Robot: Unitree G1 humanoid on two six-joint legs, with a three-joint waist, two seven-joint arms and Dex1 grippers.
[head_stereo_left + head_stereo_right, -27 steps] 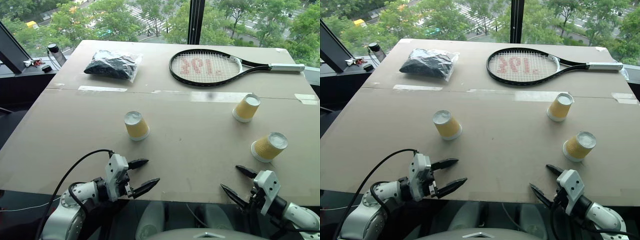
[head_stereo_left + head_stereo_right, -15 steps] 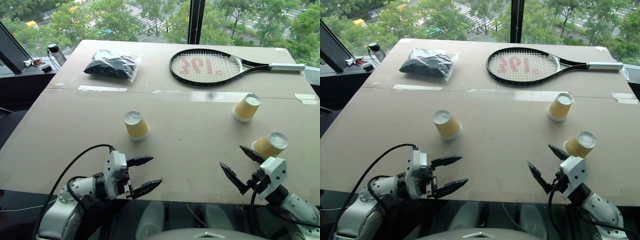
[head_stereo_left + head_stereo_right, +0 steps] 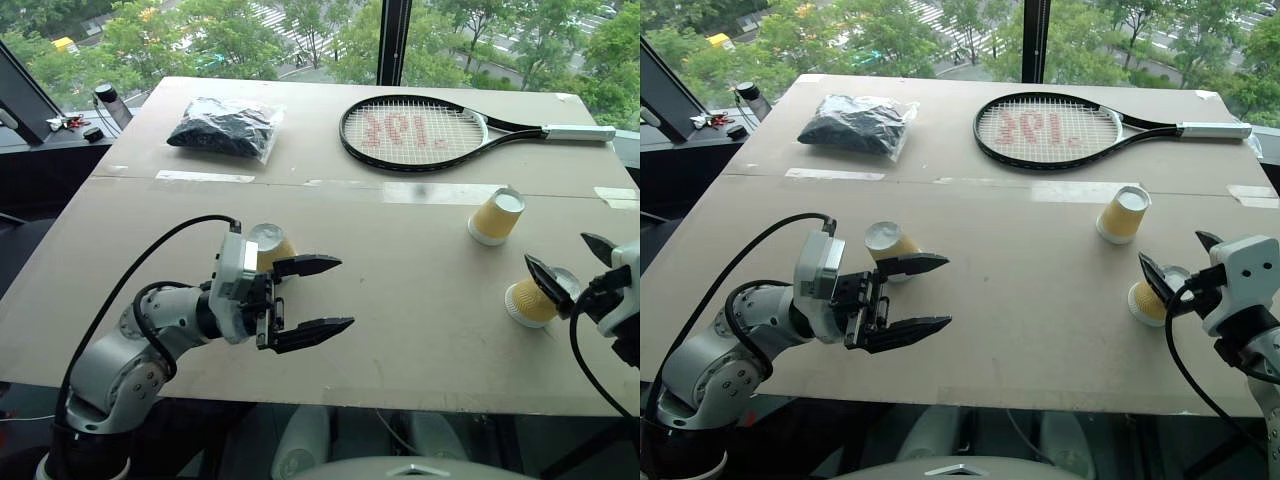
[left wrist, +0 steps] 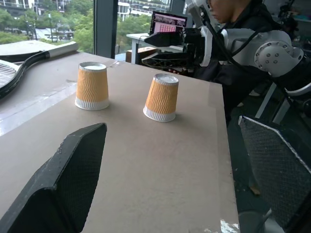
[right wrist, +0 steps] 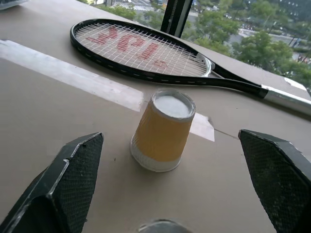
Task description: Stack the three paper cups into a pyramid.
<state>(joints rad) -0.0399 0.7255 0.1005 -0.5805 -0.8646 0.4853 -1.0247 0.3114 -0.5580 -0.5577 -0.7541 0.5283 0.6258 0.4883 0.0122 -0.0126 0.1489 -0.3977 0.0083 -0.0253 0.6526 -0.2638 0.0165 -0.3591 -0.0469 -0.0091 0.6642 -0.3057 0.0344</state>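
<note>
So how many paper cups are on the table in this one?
3. One cup sits upside down just behind the left end effector; one stands inverted in front of the tennis racket; one sits partly hidden by the right end effector. None stacked.

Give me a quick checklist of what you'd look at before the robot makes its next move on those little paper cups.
1. Right gripper open: ok, its fingers stand wide apart above the nearest cup.
2. Left gripper open: ok, nothing is between its fingers.
3. All three cups standing: ok, each sits upside down on the table, none tipped.
4. Cups apart enough to grasp: ok, the far right cup and the left cup each stand alone.
5. Tennis racket and black bag out of the way: ok, both lie at the far end.
6. Right gripper centred over its cup: cannot tell.
</note>
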